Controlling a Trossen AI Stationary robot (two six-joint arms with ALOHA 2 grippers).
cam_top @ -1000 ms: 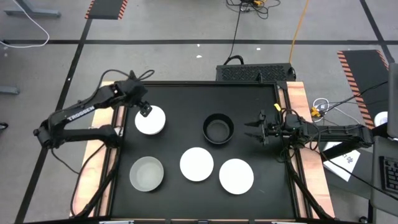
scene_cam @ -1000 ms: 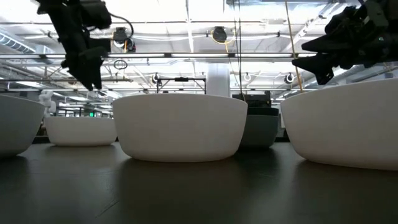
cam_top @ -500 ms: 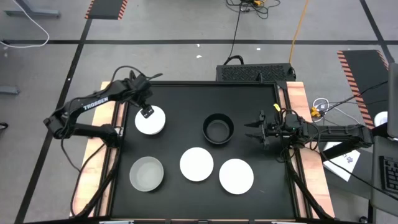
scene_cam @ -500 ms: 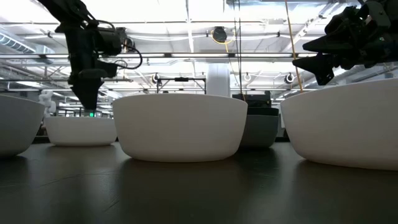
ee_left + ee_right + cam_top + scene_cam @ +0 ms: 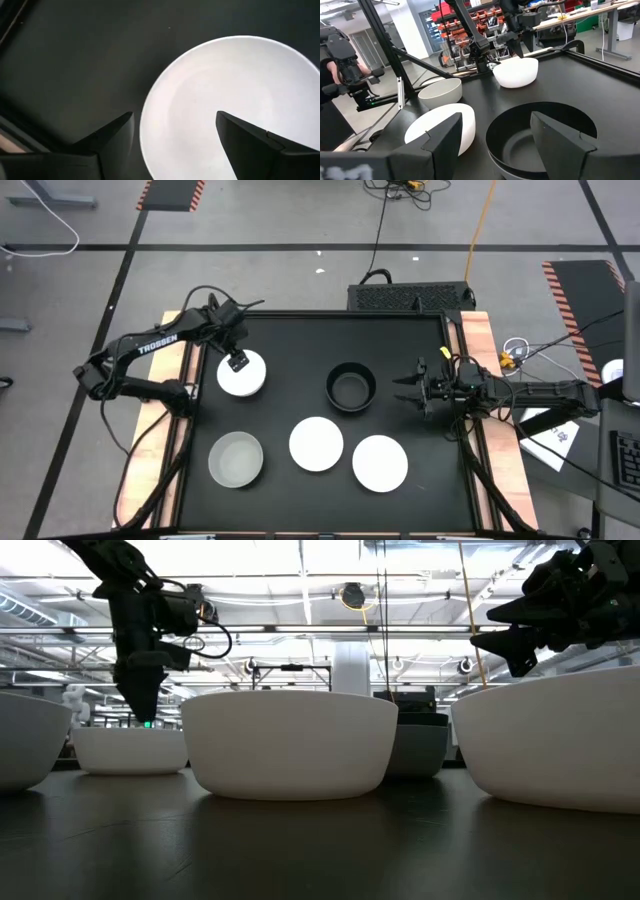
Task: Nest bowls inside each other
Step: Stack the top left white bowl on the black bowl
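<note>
The left gripper (image 5: 233, 360), jaws spread, hangs over a white bowl (image 5: 243, 376) near the table's (image 5: 300, 340) left edge. A grey bowl (image 5: 236, 459), two white bowls (image 5: 317, 444) and a black bowl (image 5: 351, 387) follow. The right gripper (image 5: 405, 392) waits spread near the right edge.

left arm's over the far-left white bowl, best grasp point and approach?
Take the white bowl by its rim, coming straight down. It sits upright and open with a thin edge, so one finger can go inside the wall and one outside. The left gripper hangs open above the rim on the bowl's far side, which looks like the handiest spot. The right gripper waits open beside the black bowl.
</note>
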